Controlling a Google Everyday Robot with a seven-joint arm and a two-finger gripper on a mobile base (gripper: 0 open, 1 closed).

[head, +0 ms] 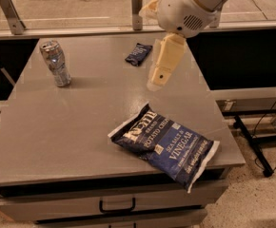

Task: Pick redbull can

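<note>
Gripper point(156, 82): hanging over the table point(81, 127), near the small dark packet point(139, 54); grip, I can't tell.
Can point(55, 63): upright, far left, well apart from it.

White arm point(188, 6), cream end effector point(156, 82) above table point(81, 122)

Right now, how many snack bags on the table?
2: the big dark blue chip bag front right, the small dark blue packet at the back; the cream claw hovers between them.
</note>
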